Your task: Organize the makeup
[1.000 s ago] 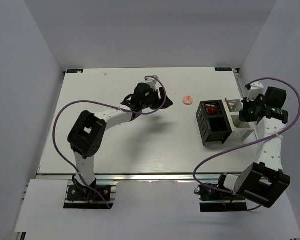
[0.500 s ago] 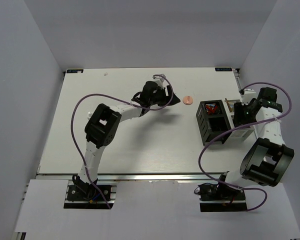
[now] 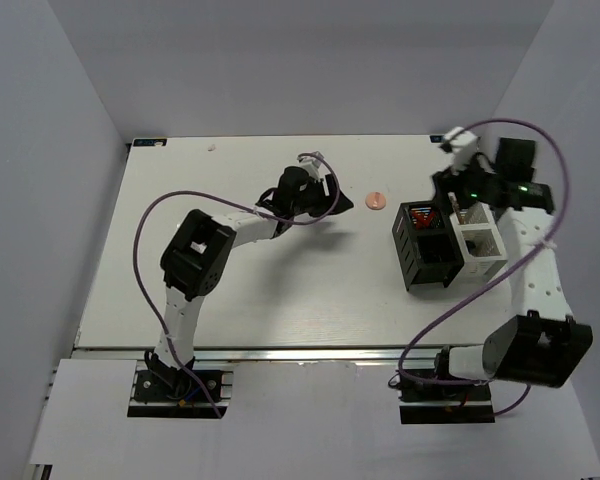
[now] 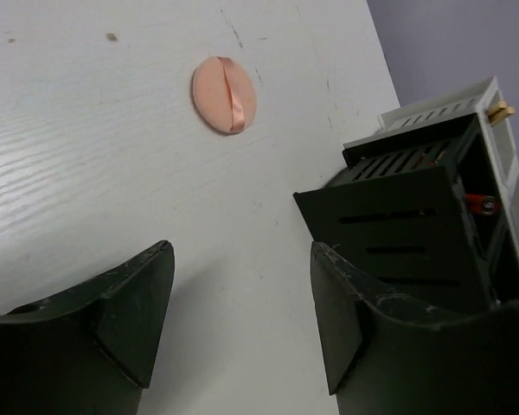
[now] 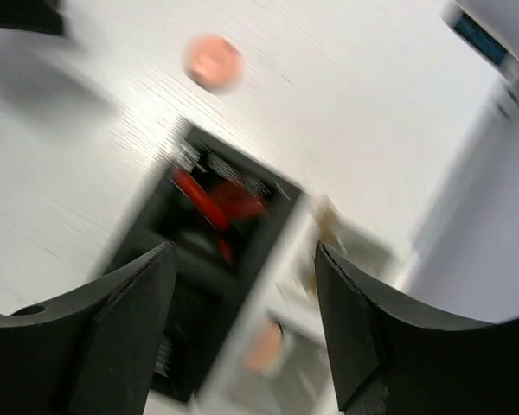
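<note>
Left claw [image 4: 242,259]: mine, jaws wide apart, nothing held, low over bench [image 3: 280,290]. Task item, peach disc [image 4: 224,95]: flat on bare bench, just ahead of left claw, between it and box [image 3: 430,250]. Round, no long axis. Right claw [image 5: 246,251]: spread, empty, above box, farther off. Judgement: left arm nearer.

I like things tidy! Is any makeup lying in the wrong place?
Yes. One peach-pink round disc lies alone on the table, outside the black-and-white compartment box, which holds red items.
</note>
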`<state>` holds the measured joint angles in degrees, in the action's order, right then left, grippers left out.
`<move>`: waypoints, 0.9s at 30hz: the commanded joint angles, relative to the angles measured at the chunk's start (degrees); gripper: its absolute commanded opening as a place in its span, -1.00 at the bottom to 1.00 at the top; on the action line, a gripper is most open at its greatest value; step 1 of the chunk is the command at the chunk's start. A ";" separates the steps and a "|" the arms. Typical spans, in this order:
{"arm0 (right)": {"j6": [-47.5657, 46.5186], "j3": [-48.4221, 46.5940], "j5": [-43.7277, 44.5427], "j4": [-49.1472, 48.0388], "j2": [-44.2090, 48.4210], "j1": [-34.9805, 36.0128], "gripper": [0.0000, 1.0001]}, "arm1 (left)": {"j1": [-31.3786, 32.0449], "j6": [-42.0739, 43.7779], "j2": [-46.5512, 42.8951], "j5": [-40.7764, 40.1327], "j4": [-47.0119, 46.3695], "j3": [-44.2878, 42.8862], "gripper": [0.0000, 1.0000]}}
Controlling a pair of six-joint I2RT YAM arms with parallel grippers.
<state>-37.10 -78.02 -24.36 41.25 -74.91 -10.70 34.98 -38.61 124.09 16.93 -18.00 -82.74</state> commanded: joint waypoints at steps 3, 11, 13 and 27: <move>5.71 -2.74 8.16 -13.80 -11.37 20.70 0.36 | -2.99 3.36 -18.08 -0.50 2.34 5.20 0.49; 24.27 -29.28 19.61 -6.11 -41.78 25.38 0.40 | -3.69 7.15 -37.59 -2.67 7.62 19.36 0.57; 22.52 -33.06 20.49 -2.87 -47.59 25.29 0.42 | -3.69 6.71 -42.60 -4.61 8.59 23.39 0.57; 16.81 -43.54 20.14 7.26 -61.13 23.71 0.25 | -3.69 5.04 -51.94 -11.74 15.36 29.39 0.58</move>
<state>-18.74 -122.83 -3.42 45.98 -136.75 13.67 31.24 -33.50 74.94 6.70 -4.25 -53.56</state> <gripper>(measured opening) 0.633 0.789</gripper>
